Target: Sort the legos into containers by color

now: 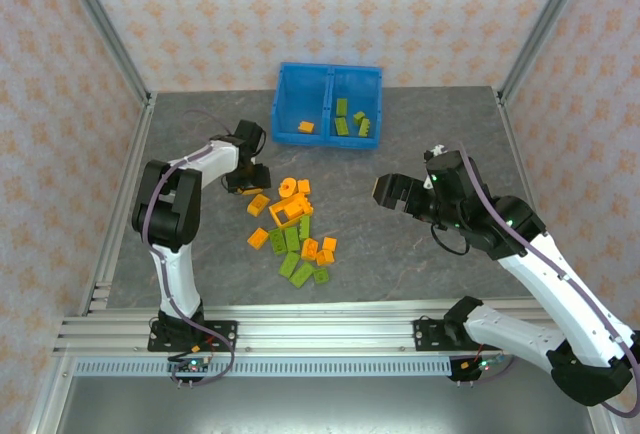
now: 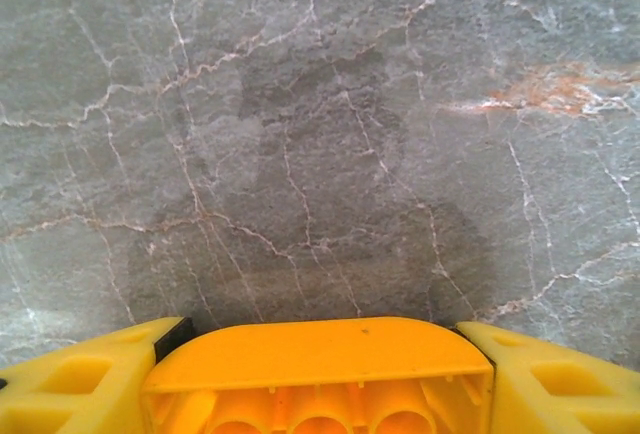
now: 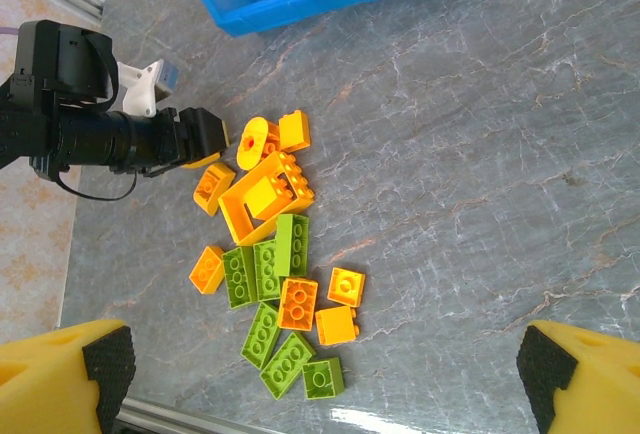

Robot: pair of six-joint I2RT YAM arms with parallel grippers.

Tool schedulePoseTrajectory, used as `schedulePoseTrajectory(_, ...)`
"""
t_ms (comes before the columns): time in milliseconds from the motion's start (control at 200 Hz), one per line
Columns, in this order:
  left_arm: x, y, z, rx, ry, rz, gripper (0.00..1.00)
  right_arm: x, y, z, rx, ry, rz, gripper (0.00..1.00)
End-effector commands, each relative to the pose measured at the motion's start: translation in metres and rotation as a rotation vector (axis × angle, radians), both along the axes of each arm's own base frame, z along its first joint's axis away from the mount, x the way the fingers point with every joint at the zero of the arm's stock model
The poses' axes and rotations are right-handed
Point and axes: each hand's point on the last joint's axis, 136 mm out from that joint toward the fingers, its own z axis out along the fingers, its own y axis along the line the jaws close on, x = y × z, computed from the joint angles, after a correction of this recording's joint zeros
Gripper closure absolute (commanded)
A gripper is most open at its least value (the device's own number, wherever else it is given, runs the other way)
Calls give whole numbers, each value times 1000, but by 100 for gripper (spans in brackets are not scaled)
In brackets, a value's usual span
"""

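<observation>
Much bare table right of legos

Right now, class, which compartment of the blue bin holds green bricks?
The right compartment, holding several green bricks; the left compartment has just one orange brick.

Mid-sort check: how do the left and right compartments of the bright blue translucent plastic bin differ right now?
Colour: the left compartment holds orange, the right compartment holds lime green. Count: the left has a single orange brick, while the right has several green bricks. Spread: the left's floor is mostly bare, while the right's near half is crowded. Both are rectangular, alike in size, and share one divider.
</observation>
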Motion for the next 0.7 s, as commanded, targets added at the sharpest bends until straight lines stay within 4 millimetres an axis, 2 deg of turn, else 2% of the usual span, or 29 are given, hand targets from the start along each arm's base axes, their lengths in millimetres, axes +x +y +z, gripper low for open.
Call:
schedulePoseTrajectory(0,-4,-9,33,-71,-47,11,46,-3,6,8,17,-26,44,1)
schedulePoseTrajectory(120,15,-24,87,-152,-188,-9,48,-5,14,20,70,-67,86,1)
schedulePoseTrajectory(225,35,-49,126,-235,-290,-47,49,-4,21,31,128,-110,107,1)
schedulePoseTrajectory(435,97,-95,191,-202,-520,-149,50,-1,14,38,156,-148,55,1)
schedulePoseTrajectory(450,104,-98,182,-189,-514,-152,50,-1,14,38,156,-148,51,1)
schedulePoseTrajectory(510,126,-107,184,-162,-553,-165,50,-3,12,38,157,-143,45,1)
schedulePoseTrajectory(576,148,-108,185,-126,-580,-148,50,-5,9,38,158,-139,34,1)
schedulePoseTrajectory(696,181,-105,172,-57,-596,-119,51,-8,2,36,164,-138,9,1)
